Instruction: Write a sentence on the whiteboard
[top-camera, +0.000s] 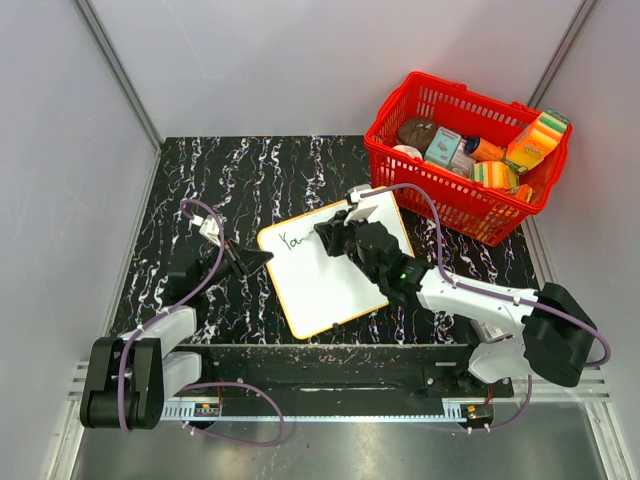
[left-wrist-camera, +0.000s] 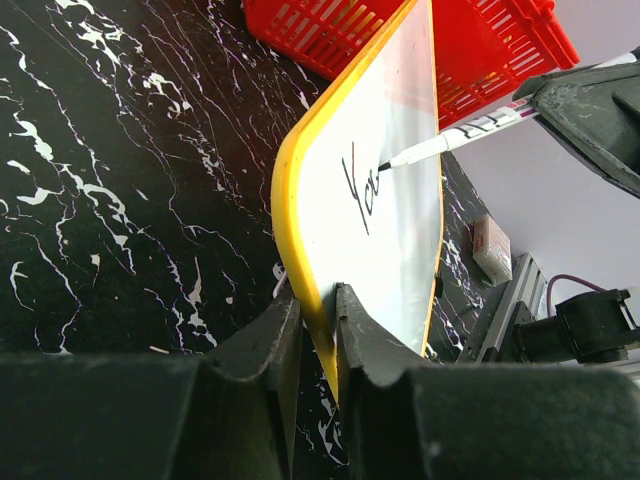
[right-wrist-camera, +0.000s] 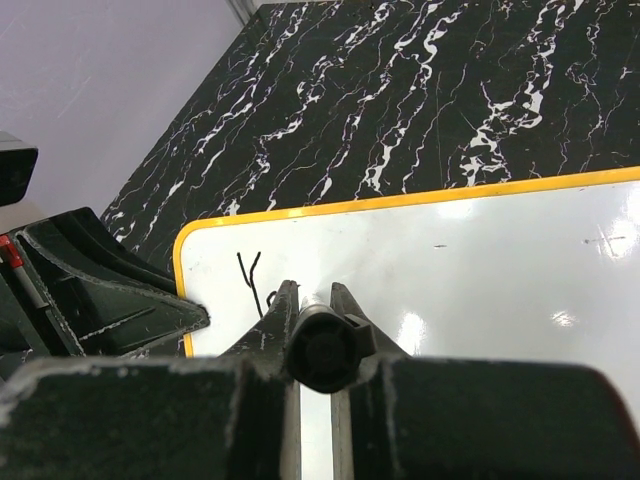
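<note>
Whiteboard (top-camera: 335, 285) edge is clamped by the left gripper (top-camera: 264, 259); marker (left-wrist-camera: 470, 129) is gripped by the right gripper (top-camera: 326, 233), tip set beside "Yo"

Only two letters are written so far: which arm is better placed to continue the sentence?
Right. The right gripper is shut on the marker, its tip at the whiteboard beside the written "Yo". The left gripper clamps the board's rim, steadying it.
</note>
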